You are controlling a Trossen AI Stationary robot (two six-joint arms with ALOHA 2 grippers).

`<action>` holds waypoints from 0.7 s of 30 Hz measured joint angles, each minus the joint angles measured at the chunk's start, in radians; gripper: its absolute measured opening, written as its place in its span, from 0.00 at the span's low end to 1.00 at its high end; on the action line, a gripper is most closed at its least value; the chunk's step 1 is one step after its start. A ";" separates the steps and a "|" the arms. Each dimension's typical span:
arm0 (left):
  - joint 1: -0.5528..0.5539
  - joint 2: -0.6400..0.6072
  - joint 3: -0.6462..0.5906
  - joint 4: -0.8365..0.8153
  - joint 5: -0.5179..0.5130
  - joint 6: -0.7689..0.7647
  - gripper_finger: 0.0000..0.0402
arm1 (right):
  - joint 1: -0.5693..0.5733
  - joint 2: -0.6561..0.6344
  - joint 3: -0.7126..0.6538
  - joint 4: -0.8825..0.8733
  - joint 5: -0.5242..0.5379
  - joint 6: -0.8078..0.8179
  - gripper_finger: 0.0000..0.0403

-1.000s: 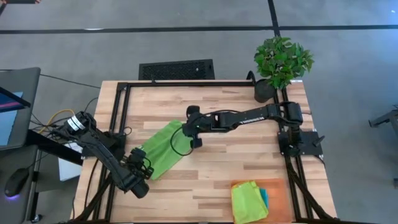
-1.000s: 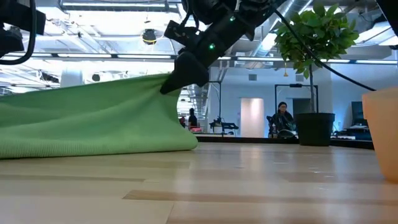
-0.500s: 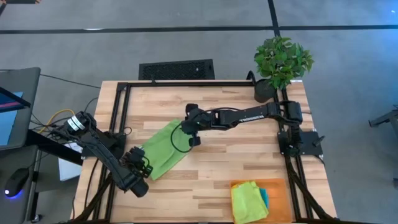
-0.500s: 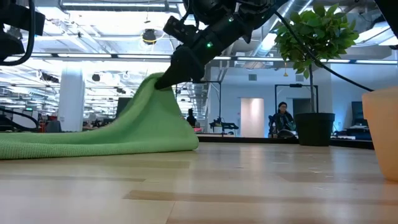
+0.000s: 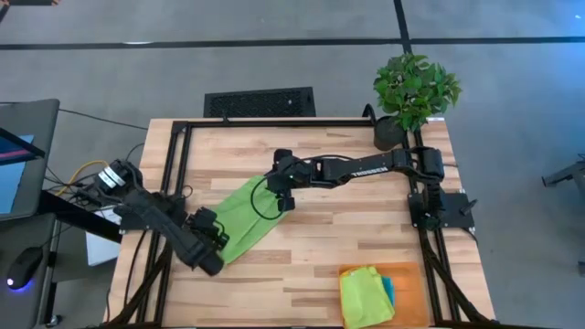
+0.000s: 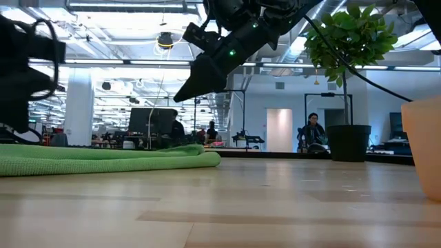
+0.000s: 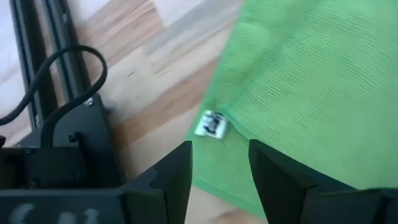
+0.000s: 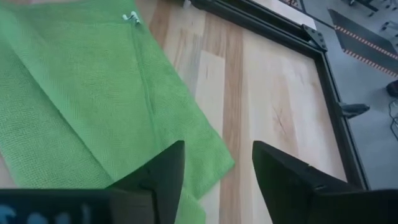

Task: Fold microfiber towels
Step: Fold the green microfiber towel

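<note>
A second ago our right gripper held one end of the green towel up off the table, and the cloth rose in a slope in the low view; now that end is down, the towel lies flat in a low roll, and both sets of fingers have parted. We see the right gripper's fingers spread with nothing between them, hovering well above the towel's far end, and the left gripper with its fingers apart over the near end, where a small white tag shows at the hem. The towel sits on the left half of the table, between our two grippers, folded into a long band. Its long axis runs diagonally, from the near left by our left gripper up toward the middle of the table by the right one. The other towels, a yellow-green one on top with a teal edge peeking out, are stacked in the orange bin at the near right, well apart. We judge the risk to be in the layers: the upper layer looks slightly offset from the lower in the right wrist view, so a second fold may come out crooked. Our fingers are clear of the cloth, but pulling away low could snag the pile and drag the fold open.
</note>
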 joint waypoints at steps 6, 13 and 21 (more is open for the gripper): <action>0.165 -0.116 -0.042 0.022 0.057 0.002 0.33 | 0.004 -0.005 -0.001 -0.003 0.004 0.015 0.55; 0.295 -0.263 -0.133 0.220 0.065 0.192 0.30 | 0.016 -0.008 -0.001 -0.005 0.006 0.012 0.53; 0.332 -0.268 -0.208 0.358 0.130 0.311 0.30 | 0.027 -0.008 -0.001 -0.008 0.007 0.000 0.53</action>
